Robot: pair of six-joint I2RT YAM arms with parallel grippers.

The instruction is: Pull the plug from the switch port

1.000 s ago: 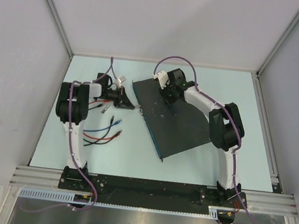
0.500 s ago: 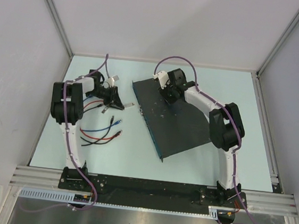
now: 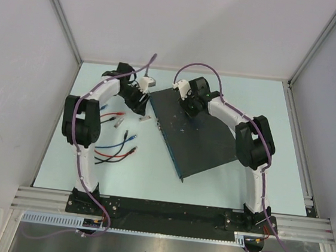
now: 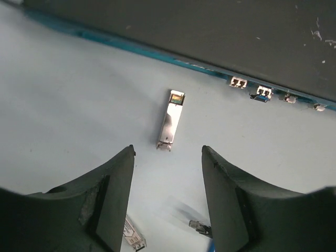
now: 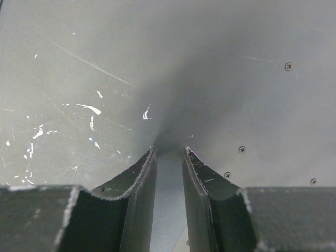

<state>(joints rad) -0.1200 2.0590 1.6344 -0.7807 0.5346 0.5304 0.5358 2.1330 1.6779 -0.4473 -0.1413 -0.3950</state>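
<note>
Pale counter [image 3: 150,178] carries the black switch [image 3: 200,135] lying askew, a small silver plug [image 4: 171,119] loose just beside its socket edge [image 4: 261,93], the left claw [image 4: 168,151] spread wide over it, empty, the right claw [image 5: 169,149] slightly apart, tips on the switch's top.

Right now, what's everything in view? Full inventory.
switch: one, black with a bluish port edge, angled at table centre
plug: one, silver, loose on the table beside the port edge
second silver module: one, on the table left of the plug
cables: several, red, blue, black, left of the switch
table: one, pale green
left gripper: open, empty, over the plug
right gripper: narrowly parted, tips on the switch top
</note>
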